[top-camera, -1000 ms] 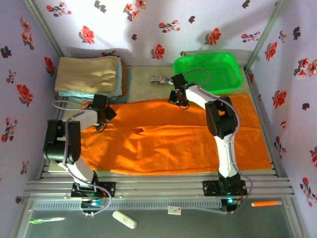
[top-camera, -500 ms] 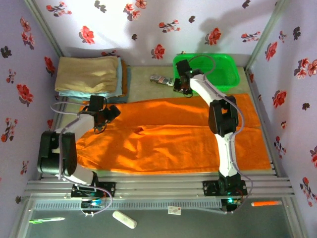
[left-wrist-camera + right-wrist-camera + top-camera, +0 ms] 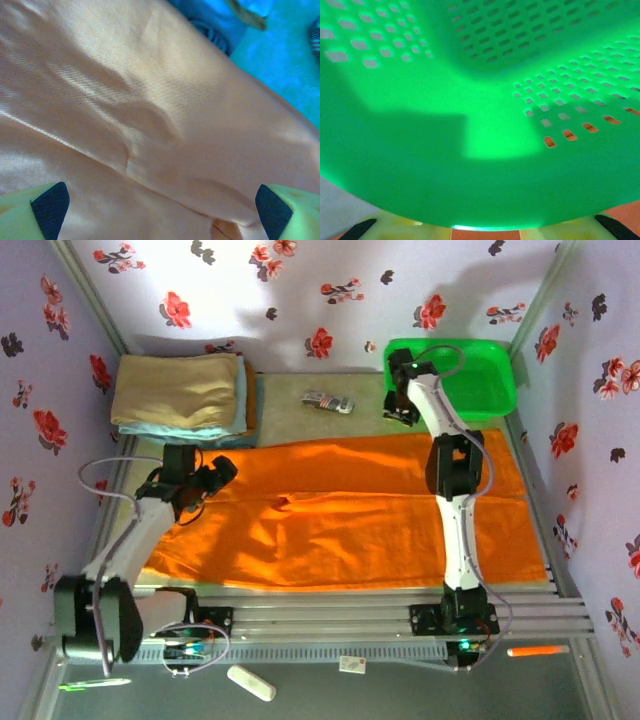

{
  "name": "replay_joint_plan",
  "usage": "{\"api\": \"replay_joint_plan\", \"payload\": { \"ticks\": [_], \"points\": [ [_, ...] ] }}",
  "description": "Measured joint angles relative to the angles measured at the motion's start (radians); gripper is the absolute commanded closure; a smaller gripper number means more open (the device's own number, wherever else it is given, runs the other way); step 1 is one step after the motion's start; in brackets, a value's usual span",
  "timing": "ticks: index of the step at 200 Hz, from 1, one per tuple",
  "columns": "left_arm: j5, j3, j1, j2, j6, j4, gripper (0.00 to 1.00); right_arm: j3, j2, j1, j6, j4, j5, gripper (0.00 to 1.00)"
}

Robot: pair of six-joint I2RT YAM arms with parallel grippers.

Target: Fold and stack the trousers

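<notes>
The trousers point(image 3: 350, 520) lie low and flat across the worktop point(image 3: 290, 418). At the far edge a folded cloth stack point(image 3: 180, 390) blocks the left, a green basket point(image 3: 490, 405) the right; the bare strip between holds a small patterned object point(image 3: 328, 401).

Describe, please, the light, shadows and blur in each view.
Top external view: a bright streak lies along the far edge of the orange trousers. Left wrist view: colours are shifted, the trousers pale peach with sheen. Right wrist view: a hard-edged dark shadow crosses the green basket; its far holes are blurred.

Light: bright, even, from above.
Shadow: blocky dark patch across basket point(image 3: 495, 135).
Glare: soft sheen on trousers point(image 3: 125, 100).
Focus: wrist close-ups soft.
</notes>
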Motion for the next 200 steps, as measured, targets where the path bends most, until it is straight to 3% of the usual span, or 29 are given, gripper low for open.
{"api": "replay_joint_plan", "payload": {
  "ticks": [24, 44, 70, 92, 114, 128, 148, 180, 200],
  "points": [
    [-0.072, -0.003, 0.01, -0.188, -0.042, -0.148, 0.0, -0.015, -0.018, -0.021, -0.009, -0.002, -0.008, 0.57],
    [-0.155, -0.014, 0.027, -0.329, -0.122, -0.308, 0.0, -0.133, -0.118, 0.002, -0.022, 0.072, -0.006, 0.54],
    [-0.248, -0.061, 0.037, -0.466, -0.26, -0.537, 0.04, -0.377, -0.378, 0.06, -0.021, 0.214, -0.01, 0.53],
    [-0.285, -0.107, 0.037, -0.491, -0.363, -0.68, 0.08, -0.644, -0.667, 0.116, -0.001, 0.342, -0.026, 0.51],
    [-0.295, -0.127, 0.037, -0.447, -0.439, -0.67, 0.12, -0.882, -0.904, 0.147, 0.029, 0.439, -0.046, 0.51],
    [-0.29, -0.157, 0.037, -0.417, -0.48, -0.655, 0.2, -1.021, -1.007, 0.147, 0.051, 0.481, -0.059, 0.51],
    [-0.28, -0.219, 0.037, -0.399, -0.512, -0.63, 0.33, -1.182, -1.089, 0.145, 0.075, 0.497, -0.064, 0.51],
    [-0.235, -0.318, 0.037, -0.336, -0.534, -0.555, 0.4, -1.364, -1.203, 0.122, 0.088, 0.45, -0.063, 0.49],
    [-0.216, -0.359, 0.037, -0.273, -0.544, -0.498, 0.58, -1.408, -1.283, 0.074, 0.087, 0.419, -0.062, 0.49]
  ]
}}
